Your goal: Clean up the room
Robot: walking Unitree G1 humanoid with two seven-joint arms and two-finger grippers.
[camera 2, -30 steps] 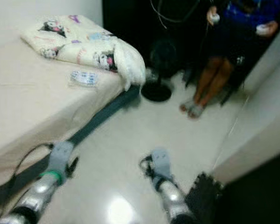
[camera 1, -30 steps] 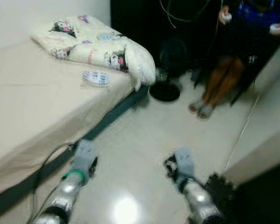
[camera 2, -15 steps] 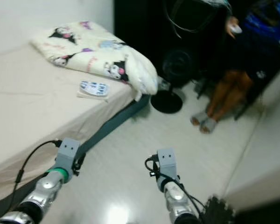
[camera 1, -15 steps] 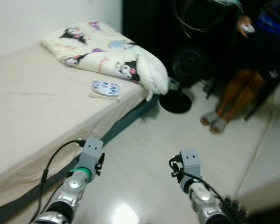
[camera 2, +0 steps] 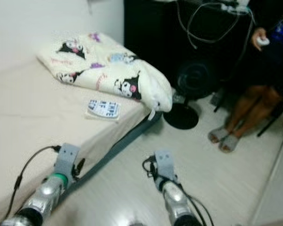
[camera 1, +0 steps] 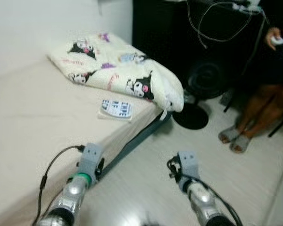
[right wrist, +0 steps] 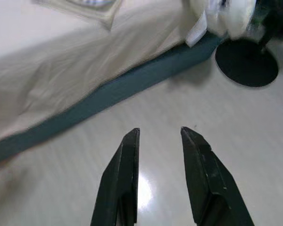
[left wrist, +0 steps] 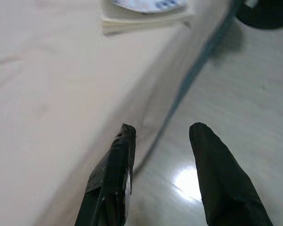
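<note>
Open floor (camera 1: pixel 146 188) lies ahead between the bed (camera 1: pixel 33 122) and the fan base (camera 1: pixel 190 116) beside a seated person (camera 1: pixel 254 108).

A: Robot arms, quick rundown?
B: Two silver metallic forearms w/ grey boxy wrist blocks. Left arm (camera 1: pixel 75 188) has a green ring just behind the block, plus a black cable looping off toward 9 o'clock.
A: Right arm (camera 1: pixel 198 200)?
B: Same silver tube, grey block; black wiring bunched at the wrist and trailing toward 5 o'clock.
A: Fingers?
B: Left gripper (left wrist: pixel 162 134): two long black tapered fingers, matte, w/ a gap between. Right gripper (right wrist: pixel 160 132): same black pair, smooth, narrowing to the tips.
</note>
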